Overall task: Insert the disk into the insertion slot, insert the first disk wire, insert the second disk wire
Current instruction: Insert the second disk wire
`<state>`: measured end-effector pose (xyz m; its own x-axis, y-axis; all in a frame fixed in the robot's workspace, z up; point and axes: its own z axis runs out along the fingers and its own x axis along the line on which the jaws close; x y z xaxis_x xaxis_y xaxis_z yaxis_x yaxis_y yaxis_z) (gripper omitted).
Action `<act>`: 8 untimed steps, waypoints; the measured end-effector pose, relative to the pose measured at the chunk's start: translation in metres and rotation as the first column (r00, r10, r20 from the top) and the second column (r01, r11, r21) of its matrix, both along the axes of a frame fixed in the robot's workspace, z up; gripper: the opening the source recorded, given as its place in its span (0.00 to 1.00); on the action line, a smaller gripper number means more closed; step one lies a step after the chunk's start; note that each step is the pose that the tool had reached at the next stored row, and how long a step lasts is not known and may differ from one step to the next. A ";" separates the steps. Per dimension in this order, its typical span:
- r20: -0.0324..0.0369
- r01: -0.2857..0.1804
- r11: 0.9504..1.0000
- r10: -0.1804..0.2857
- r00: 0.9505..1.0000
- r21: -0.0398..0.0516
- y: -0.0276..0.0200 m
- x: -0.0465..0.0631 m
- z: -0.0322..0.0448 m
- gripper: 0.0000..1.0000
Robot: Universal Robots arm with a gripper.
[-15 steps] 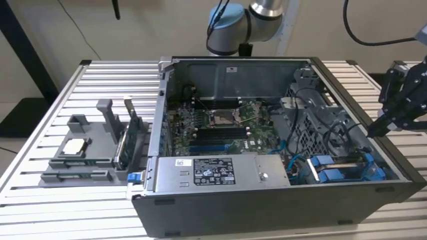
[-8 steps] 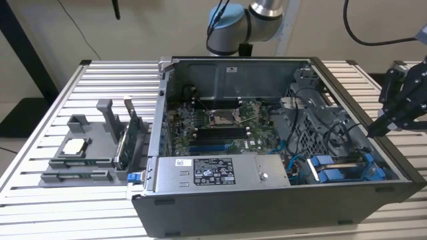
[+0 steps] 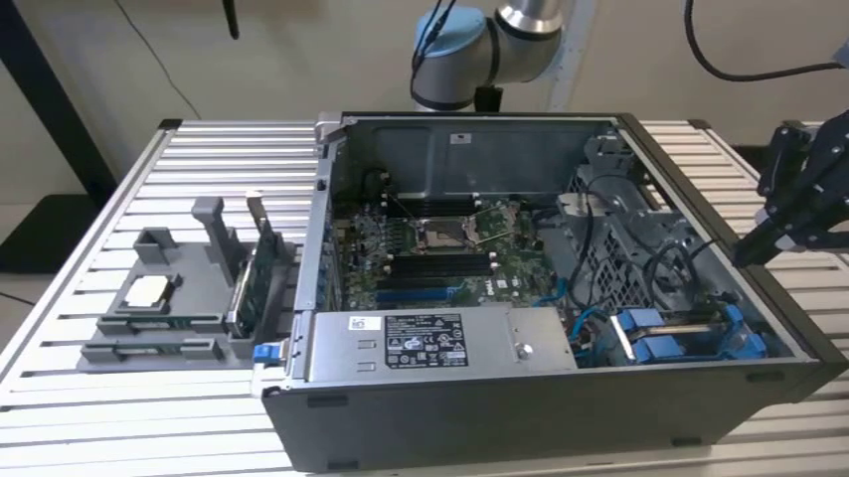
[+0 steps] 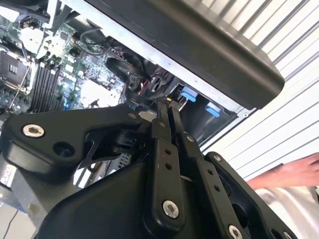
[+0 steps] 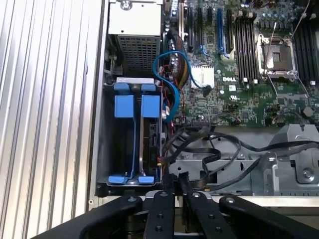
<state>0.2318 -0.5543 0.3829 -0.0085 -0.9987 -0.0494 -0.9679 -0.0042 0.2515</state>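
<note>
Both wrist views close above case [image 4: 199, 45]

Slatted metal table [image 3: 93, 422] carries the open computer case [image 3: 531, 422] (side panel off) and, toward the exterior view's left, a grey parts holder [image 3: 149, 348].

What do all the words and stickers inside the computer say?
Black label on the power-supply box: print too small to read.
White sticker beside it: too small to read.
Small white sticker on the case's back wall: too small.
White lettering on the motherboard: a maker's mark; other print too small.
</note>
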 end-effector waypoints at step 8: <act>0.000 0.000 1.000 0.000 1.000 0.000 -0.0019 -0.015 0.0017 0.16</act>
